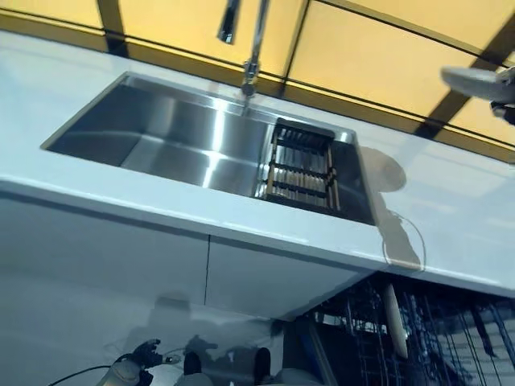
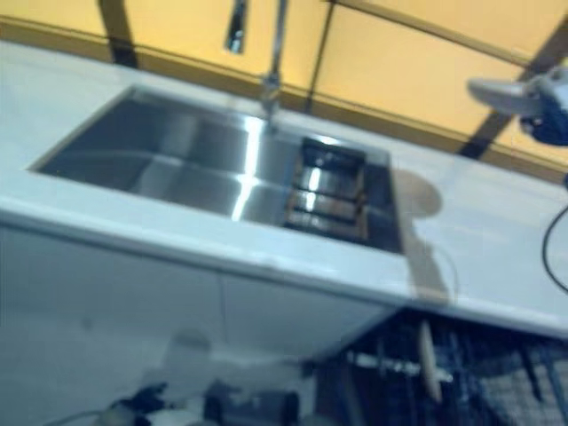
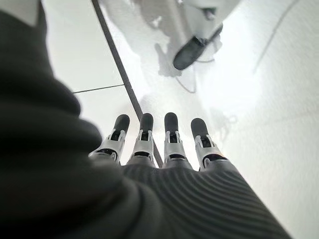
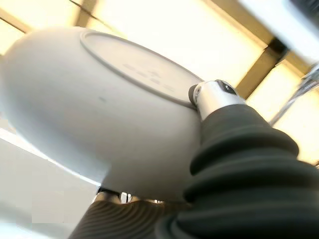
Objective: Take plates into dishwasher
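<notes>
A white plate (image 4: 99, 114) rests in my right hand (image 4: 219, 99), whose thumb presses on the ring of its underside; the other fingers are hidden beneath it. From the head the plate (image 1: 475, 80) hangs above the white counter at the far right, higher than the counter top, with the right hand (image 1: 507, 100) at the view's edge. Below the counter on the right stands the pulled-out dishwasher rack (image 1: 434, 330) of dark wire. My left hand (image 3: 169, 144) hangs low by the cabinet front with straight fingers and holds nothing; it shows faintly as the left hand (image 1: 129, 371).
A steel sink (image 1: 161, 133) is set in the white counter (image 1: 451, 209), with a dark wire drainer (image 1: 302, 165) in its right end and a tap (image 1: 253, 48) behind. A pale upright item (image 1: 394, 322) stands in the rack. White cabinet doors (image 1: 105, 257) close the front.
</notes>
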Tool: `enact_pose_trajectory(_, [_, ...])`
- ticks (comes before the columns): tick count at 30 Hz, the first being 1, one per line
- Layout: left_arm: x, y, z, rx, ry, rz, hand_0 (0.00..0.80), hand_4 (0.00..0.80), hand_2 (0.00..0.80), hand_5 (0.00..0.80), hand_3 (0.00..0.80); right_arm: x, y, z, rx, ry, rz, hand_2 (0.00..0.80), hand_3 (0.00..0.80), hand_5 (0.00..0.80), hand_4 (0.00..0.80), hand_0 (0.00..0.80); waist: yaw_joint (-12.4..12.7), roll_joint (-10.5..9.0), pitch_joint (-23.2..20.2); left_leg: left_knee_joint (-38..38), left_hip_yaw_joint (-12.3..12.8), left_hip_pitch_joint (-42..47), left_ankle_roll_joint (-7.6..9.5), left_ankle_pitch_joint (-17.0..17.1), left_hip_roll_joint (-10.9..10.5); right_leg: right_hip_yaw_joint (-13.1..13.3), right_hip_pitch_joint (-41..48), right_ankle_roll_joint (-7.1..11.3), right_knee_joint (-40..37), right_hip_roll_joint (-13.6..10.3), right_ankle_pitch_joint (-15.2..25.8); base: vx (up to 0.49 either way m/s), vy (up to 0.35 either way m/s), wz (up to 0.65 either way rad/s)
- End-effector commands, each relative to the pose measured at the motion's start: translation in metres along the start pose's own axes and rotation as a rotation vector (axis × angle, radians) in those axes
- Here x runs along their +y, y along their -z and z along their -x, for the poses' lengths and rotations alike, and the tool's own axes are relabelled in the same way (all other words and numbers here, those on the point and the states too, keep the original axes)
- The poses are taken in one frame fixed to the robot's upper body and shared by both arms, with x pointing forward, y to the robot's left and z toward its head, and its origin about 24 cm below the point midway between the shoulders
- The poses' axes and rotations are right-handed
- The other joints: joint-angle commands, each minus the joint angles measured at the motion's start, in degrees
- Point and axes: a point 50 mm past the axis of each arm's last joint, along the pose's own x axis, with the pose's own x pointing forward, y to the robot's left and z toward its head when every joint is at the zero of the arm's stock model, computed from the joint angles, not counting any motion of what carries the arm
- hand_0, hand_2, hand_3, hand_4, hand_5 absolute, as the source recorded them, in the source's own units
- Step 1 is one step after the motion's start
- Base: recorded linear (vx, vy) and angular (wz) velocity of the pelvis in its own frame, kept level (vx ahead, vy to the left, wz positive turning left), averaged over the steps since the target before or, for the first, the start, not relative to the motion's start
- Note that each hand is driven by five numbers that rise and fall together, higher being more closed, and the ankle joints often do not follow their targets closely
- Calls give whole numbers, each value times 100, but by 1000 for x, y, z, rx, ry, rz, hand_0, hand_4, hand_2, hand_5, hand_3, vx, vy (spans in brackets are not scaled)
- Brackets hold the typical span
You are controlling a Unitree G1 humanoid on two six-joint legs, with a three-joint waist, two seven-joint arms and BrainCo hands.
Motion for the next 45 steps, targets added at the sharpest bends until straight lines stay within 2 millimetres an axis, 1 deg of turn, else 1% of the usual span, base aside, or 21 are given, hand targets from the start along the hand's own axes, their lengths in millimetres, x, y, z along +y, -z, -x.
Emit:
enact_pose_trajectory(1, [17, -2, 0, 4, -37, -24, 0, 0, 0, 0, 0, -42, 14, -8, 106, 201, -97, 800, 800, 800, 800, 800, 17, 30, 3, 78, -54, 194, 110, -783, -251, 63, -112, -146, 1044, -862, 1196, -120, -9, -95])
enact_pose_trajectory(3, [16, -3, -1, 8, -32, -25, 0, 0, 0, 0, 0, -41, 13, -7, 118, 216, -153, 800, 800, 800, 800, 800, 27, 77, -47, 69, 168, 117, 110, -724, -178, -54, 110, -153, 1103, -1044, 1166, -125, -33, -71])
enact_pose_trajectory(4, [17, -4, -1, 6, -34, -23, 0, 0, 0, 0, 0, -41, 14, -6, 119, 215, -155, 800, 800, 800, 800, 800, 34, 79, -50, 70, 186, 113, 109, -720, -174, -56, 123, -152, 1108, -1057, 1164, -79, -75, -67])
enact_pose_trajectory(5, [16, -5, -1, 6, -27, -37, 0, 0, 0, 0, 0, -37, 14, -5, 132, 208, -181, 800, 800, 800, 800, 800, 11, 134, -106, 59, 252, 81, 64, -780, -97, -17, 352, -59, 1148, -1192, 1086, -90, -113, -67])
enact_pose_trajectory(6, [17, -7, -2, -1, -26, -46, 0, 0, 0, 0, 0, -35, 16, -4, 151, 211, -204, 800, 800, 800, 800, 800, -6, 141, -132, 62, 370, -5, 51, -721, -41, 10, 491, -34, 1106, -1278, 1088, -130, -153, -78])
enact_pose_trajectory(7, [17, -10, -3, -8, -26, -52, 0, 0, 0, 0, 0, -33, 17, -3, 165, 208, -219, 800, 800, 800, 800, 800, -29, 143, -145, 65, 430, -58, 46, -692, -13, 32, 558, -19, 1065, -1315, 1092, -115, -107, -67])
enact_pose_trajectory(8, [18, -10, -3, -8, -26, -53, 0, 0, 0, 0, 0, -33, 17, -3, 166, 207, -219, 800, 800, 800, 800, 800, -22, 141, -146, 64, 435, -58, 45, -692, -13, 36, 557, -18, 1060, -1315, 1096, -157, -183, -88])
enact_pose_trajectory(9, [19, -18, -4, -29, -28, -63, 0, 0, 0, 0, 0, -25, 18, 1, 190, 212, -261, 800, 800, 800, 800, 800, -106, 134, -163, 64, 585, -137, 16, -638, 76, 37, 643, 14, 891, -1350, 1127, -154, -211, -108])
enact_pose_trajectory(11, [21, -24, -4, -47, -33, -68, 0, 0, 0, 0, 0, -19, 18, 6, 209, 212, -309, 800, 800, 800, 800, 800, -160, 112, -155, 61, 720, -142, -24, -604, 155, -38, 650, 38, 706, -1323, 1133, -157, -254, -103])
enact_pose_trajectory(12, [24, -28, -5, -58, -43, -62, 0, 0, 0, 0, 0, -14, 17, 10, 214, 217, -353, 800, 800, 800, 800, 800, -216, 87, -133, 58, 836, -122, -68, -578, 227, -98, 600, 53, 554, -1261, 1143, -124, -256, -64])
enact_pose_trajectory(13, [25, -30, -5, -65, -49, -59, 0, 0, 0, 0, 0, -10, 15, 14, 216, 218, -388, 800, 800, 800, 800, 800, -273, 75, -109, 56, 897, -96, -105, -564, 276, -124, 539, 58, 430, -1186, 1114, -131, -283, -70])
enact_pose_trajectory(16, [31, -39, -5, -87, -72, -43, 0, 0, 0, 0, 0, 3, 11, 26, 228, 215, -467, 800, 800, 800, 800, 800, -412, 37, -4, 44, 1019, -11, -171, -556, 378, -178, 264, 46, 363, -976, 1040, -86, -295, -90])
enact_pose_trajectory(20, [30, -54, -5, -148, -86, -40, 0, 0, 0, 0, 0, 13, 8, 40, 247, 222, -539, 800, 800, 800, 800, 800, -508, 53, 169, 79, 941, -73, -237, -446, 498, -7, 168, -42, 385, -754, 705, -94, -333, -61])
enact_pose_trajectory(24, [21, -76, -5, -241, -60, -47, 0, 0, 0, 0, 0, 23, -3, 41, 270, 232, -640, 800, 800, 800, 800, 800, -513, 200, 336, 99, 795, -204, -364, -305, 598, 119, 149, -159, 451, -571, 341, -81, -273, -22])
enact_pose_trajectory(28, [6, -89, -5, -295, -36, -39, 0, 0, 0, 0, 0, 32, -18, 35, 277, 223, -728, 800, 800, 800, 800, 800, -476, 339, 475, 184, 606, -352, -531, -180, 701, 123, 137, -376, 526, -476, 121, -59, -207, 8])
enact_pose_trajectory(31, [-3, -101, -5, -330, -24, -28, 0, 0, 0, 0, 0, 37, -36, 25, 251, 215, -797, 800, 800, 800, 800, 800, -482, 494, 634, 241, 463, -466, -659, -75, 781, 95, 8, -556, 647, -426, -7, -142, -174, 7])
enact_pose_trajectory(32, [-4, -106, -5, -338, -22, -25, 0, 0, 0, 0, 0, 38, -41, 22, 241, 209, -811, 800, 800, 800, 800, 800, -489, 535, 694, 263, 513, -544, -629, 50, 821, 40, -86, -638, 683, -410, 54, -207, -174, 6])
enact_pose_trajectory(35, [-8, -114, -5, -356, -13, -24, 0, 0, 0, 0, 0, 44, -59, 15, 209, 197, -846, 800, 800, 800, 800, 800, -516, 691, 807, 193, 457, -569, -674, 123, 824, -15, -208, -708, 799, -420, -15, -134, -113, 12])
enact_pose_trajectory(38, [-10, -117, -5, -359, -6, -29, 0, 0, 0, 0, 0, 50, -74, 10, 186, 185, -885, 800, 800, 800, 800, 800, -551, 808, 862, 130, 435, -532, -704, 156, 804, -64, -315, -748, 918, -465, -67, -81, -95, 13])
enact_pose_trajectory(41, [-12, -120, -5, -366, 5, -25, 0, 0, 0, 0, 0, 52, -83, 4, 170, 170, -907, 800, 800, 800, 800, 800, -585, 960, 890, 110, 406, -493, -743, 164, 776, -89, -435, -782, 1061, -523, -135, -55, -36, 6])
enact_pose_trajectory(45, [-15, -123, -5, -373, 16, -17, 0, 0, 0, 0, 0, 53, -91, -5, 145, 145, -892, 800, 800, 800, 800, 800, -636, 1152, 911, 73, 402, -471, -777, 184, 734, -60, -592, -808, 1202, -578, -189, -45, 19, 2])
